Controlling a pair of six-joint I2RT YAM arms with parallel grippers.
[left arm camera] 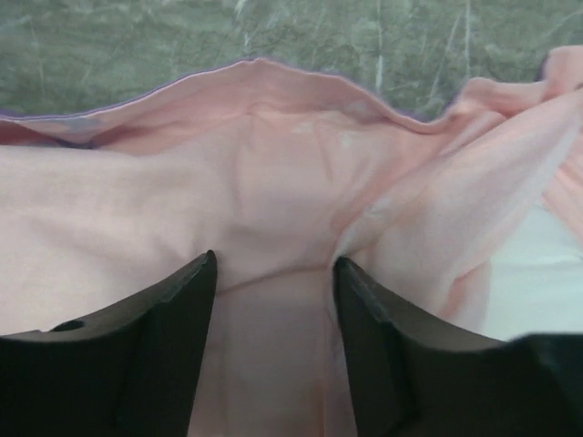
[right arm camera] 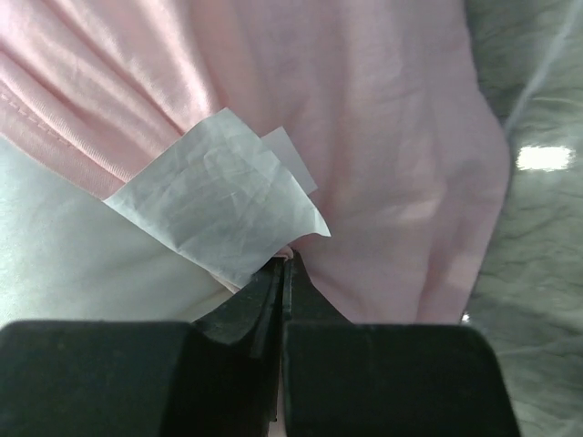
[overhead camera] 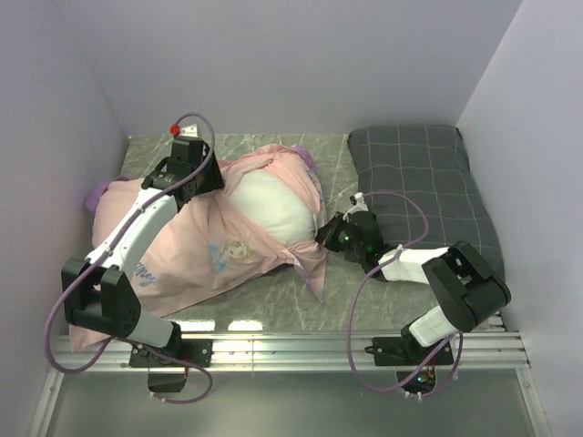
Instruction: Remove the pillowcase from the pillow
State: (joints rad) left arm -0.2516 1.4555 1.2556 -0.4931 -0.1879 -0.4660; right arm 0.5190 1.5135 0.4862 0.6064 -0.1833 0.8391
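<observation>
The pink pillowcase (overhead camera: 191,255) lies crumpled across the left and middle of the table, its mouth pulled back so that the white pillow (overhead camera: 269,205) bulges out. My left gripper (overhead camera: 211,182) hovers at the case's back edge. In the left wrist view it (left arm camera: 273,264) stands open over the pale pink inner fabric (left arm camera: 273,164), nothing pinched. My right gripper (overhead camera: 323,235) sits at the pillow's right end. In the right wrist view it (right arm camera: 287,257) is shut on a fold of pillowcase (right arm camera: 364,118), just below a white paper-like label (right arm camera: 219,209), beside the pillow (right arm camera: 55,255).
A dark grey checked pillow (overhead camera: 428,182) fills the back right of the marble table (overhead camera: 337,155), close behind the right arm. Pale walls close in on the left, back and right. A metal rail (overhead camera: 301,341) runs along the near edge.
</observation>
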